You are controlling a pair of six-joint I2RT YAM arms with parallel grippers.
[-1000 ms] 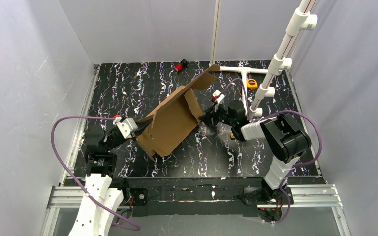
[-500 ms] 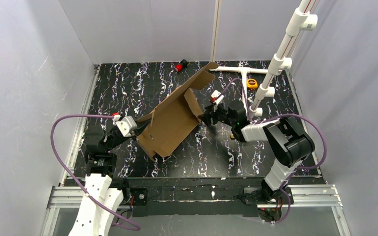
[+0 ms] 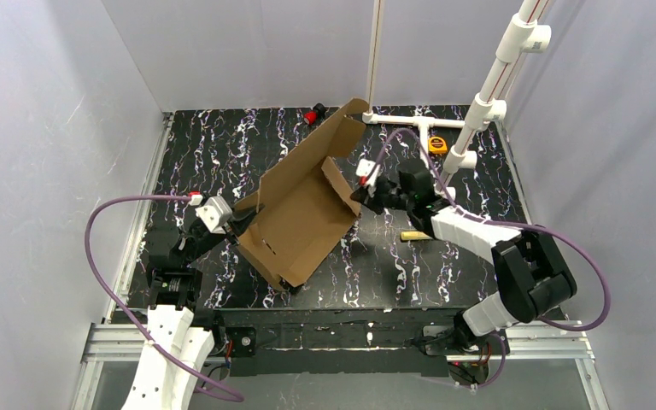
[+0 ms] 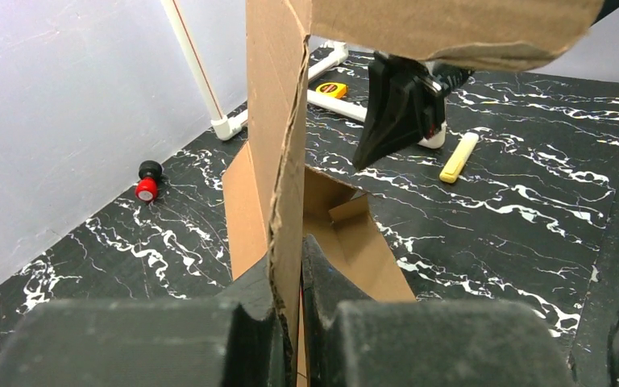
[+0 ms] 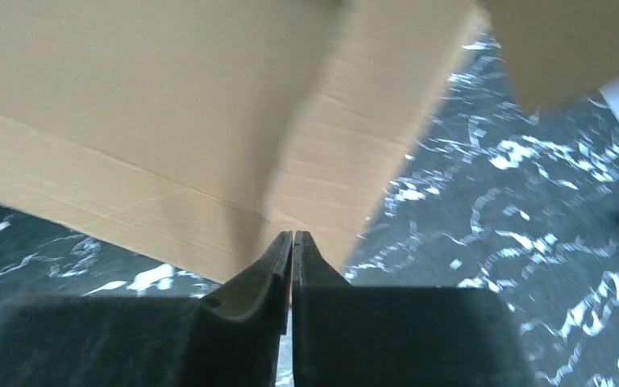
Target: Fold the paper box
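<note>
Paper box (image 3: 303,213): middle of the table (image 3: 222,154), tilted up; steeper than a second ago, its far flap swung left.
Left gripper (image 3: 232,224): clamped on the box's left edge, as before.
Right gripper (image 3: 360,195): fingers together at the right flap, holding nothing; the arm's elbow has swung out to the right.
Yellow stick (image 3: 412,234): now uncovered, right of the box.
</note>
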